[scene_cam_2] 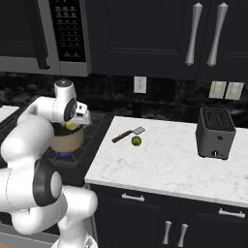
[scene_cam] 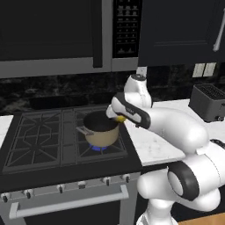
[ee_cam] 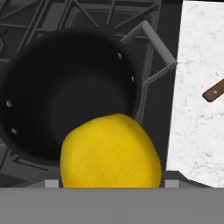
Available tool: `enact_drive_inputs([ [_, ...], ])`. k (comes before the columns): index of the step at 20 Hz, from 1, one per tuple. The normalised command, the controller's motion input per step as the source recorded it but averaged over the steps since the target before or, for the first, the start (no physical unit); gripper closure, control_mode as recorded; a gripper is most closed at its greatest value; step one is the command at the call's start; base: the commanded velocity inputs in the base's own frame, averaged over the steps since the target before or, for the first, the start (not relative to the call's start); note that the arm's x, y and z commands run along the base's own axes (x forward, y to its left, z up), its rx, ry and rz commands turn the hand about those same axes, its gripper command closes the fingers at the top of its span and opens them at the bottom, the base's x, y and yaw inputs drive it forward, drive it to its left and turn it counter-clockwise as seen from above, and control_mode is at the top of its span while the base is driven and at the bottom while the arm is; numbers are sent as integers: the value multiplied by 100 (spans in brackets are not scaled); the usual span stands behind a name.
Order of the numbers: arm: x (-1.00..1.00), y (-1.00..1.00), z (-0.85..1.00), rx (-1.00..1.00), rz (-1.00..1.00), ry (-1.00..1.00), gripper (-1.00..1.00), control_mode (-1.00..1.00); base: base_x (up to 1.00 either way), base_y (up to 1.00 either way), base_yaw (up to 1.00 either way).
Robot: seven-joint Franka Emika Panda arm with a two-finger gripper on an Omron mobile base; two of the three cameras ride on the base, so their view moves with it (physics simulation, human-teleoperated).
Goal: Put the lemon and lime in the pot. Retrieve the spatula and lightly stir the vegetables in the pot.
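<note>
My gripper (scene_cam: 117,114) is shut on the lemon (ee_cam: 109,153), a bright yellow fruit held just above the near right rim of the pot (scene_cam: 102,132). In the hand view the lemon fills the lower middle between the fingertips, with the pot's dark inside (ee_cam: 65,92) open behind it and holding nothing. The tan pot (scene_cam_2: 68,141) stands on the stove's right front burner. The small green lime (scene_cam_2: 136,141) lies on the white counter, right beside the spatula (scene_cam_2: 128,135). The spatula's brown handle end (ee_cam: 214,92) shows at the right edge of the hand view.
A blue flame (scene_cam: 99,148) burns under the pot on the black stove (scene_cam: 44,132). A dark toaster (scene_cam_2: 216,132) stands at the back right of the marble counter (scene_cam_2: 164,164). A microwave (scene_cam: 52,35) and dark cabinets hang above.
</note>
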Motion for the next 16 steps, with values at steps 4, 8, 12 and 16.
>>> enact_drive_inputs([
  [4, 38, 90, -19, -9, 5, -10, 100, -100, 0, 0, 0],
  [8, 44, 58, -43, -7, 1, -3, 100, -100, 0, 0, 0],
  [12, 26, 0, -32, 0, 0, 0, -100, -100, 0, 0, 0],
  [16, 15, -14, -1, 0, 0, 0, -100, -100, 0, 0, 0],
])
